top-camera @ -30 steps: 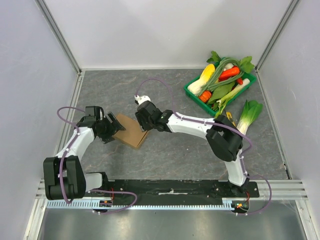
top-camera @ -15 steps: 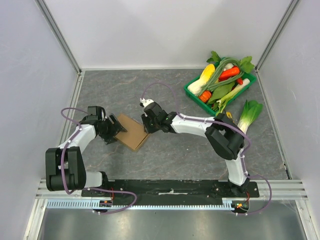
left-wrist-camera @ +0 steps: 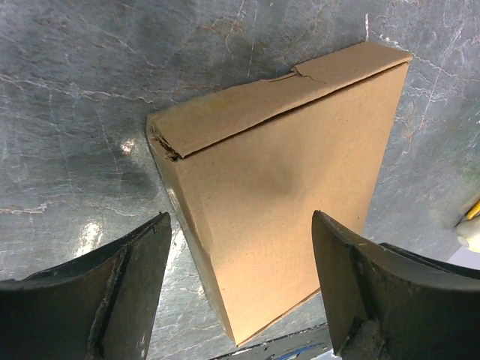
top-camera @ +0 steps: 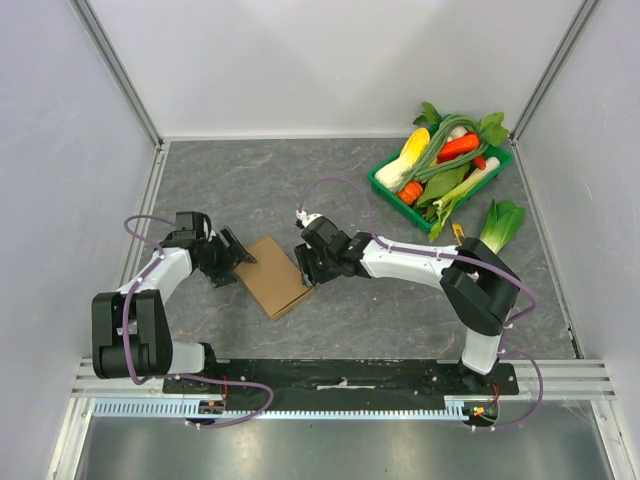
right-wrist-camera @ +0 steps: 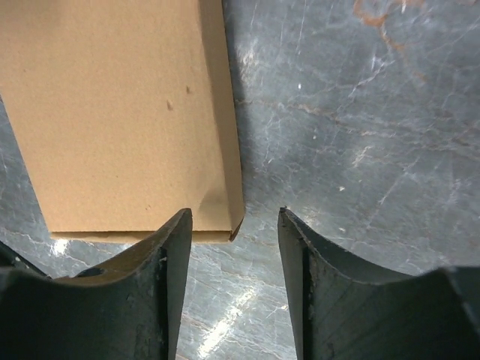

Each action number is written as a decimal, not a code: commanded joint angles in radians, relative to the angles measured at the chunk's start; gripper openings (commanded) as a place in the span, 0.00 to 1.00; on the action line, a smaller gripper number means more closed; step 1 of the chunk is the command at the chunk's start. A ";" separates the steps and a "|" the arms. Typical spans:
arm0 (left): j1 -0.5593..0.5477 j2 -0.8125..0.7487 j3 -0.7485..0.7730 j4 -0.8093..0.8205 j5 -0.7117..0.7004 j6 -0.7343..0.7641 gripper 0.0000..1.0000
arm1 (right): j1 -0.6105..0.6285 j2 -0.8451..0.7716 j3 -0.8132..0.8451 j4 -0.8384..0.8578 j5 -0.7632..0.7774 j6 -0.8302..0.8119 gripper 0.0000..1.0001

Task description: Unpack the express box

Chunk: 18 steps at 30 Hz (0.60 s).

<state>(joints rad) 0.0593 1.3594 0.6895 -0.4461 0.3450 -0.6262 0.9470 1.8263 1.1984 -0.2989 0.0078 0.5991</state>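
The express box (top-camera: 275,277), a flat plain brown cardboard box, lies on the grey table between my two grippers. My left gripper (top-camera: 238,256) is open at the box's left corner. In the left wrist view the box (left-wrist-camera: 285,187) lies ahead between the spread fingers of that gripper (left-wrist-camera: 240,217), and its far flap edge is torn and slightly lifted. My right gripper (top-camera: 306,264) is open at the box's right edge. In the right wrist view a corner of the box (right-wrist-camera: 112,112) lies just ahead of the gripper (right-wrist-camera: 234,214), nearer the left finger (right-wrist-camera: 176,247).
A green tray (top-camera: 384,186) heaped with vegetables stands at the back right. A leafy green vegetable (top-camera: 497,226) lies on the table in front of it. Walls and aluminium rails close in the table on three sides.
The box has turned and slid a little toward the front right. My right gripper has moved nearer and to the right along its edge. My left gripper has stayed at the box's left corner.
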 commanded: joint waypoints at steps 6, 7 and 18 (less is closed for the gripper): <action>0.001 -0.080 -0.033 -0.005 0.074 -0.004 0.79 | -0.001 0.039 0.187 -0.016 0.069 -0.076 0.44; -0.001 -0.086 -0.038 -0.005 0.084 -0.004 0.78 | -0.001 0.065 0.197 -0.014 0.060 -0.082 0.42; 0.000 -0.094 -0.091 -0.002 0.141 -0.012 0.74 | -0.001 0.195 0.267 0.004 0.018 -0.111 0.35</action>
<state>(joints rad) 0.0593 1.2854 0.6121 -0.4576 0.4488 -0.6270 0.9463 2.0003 1.4204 -0.3088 0.0345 0.5133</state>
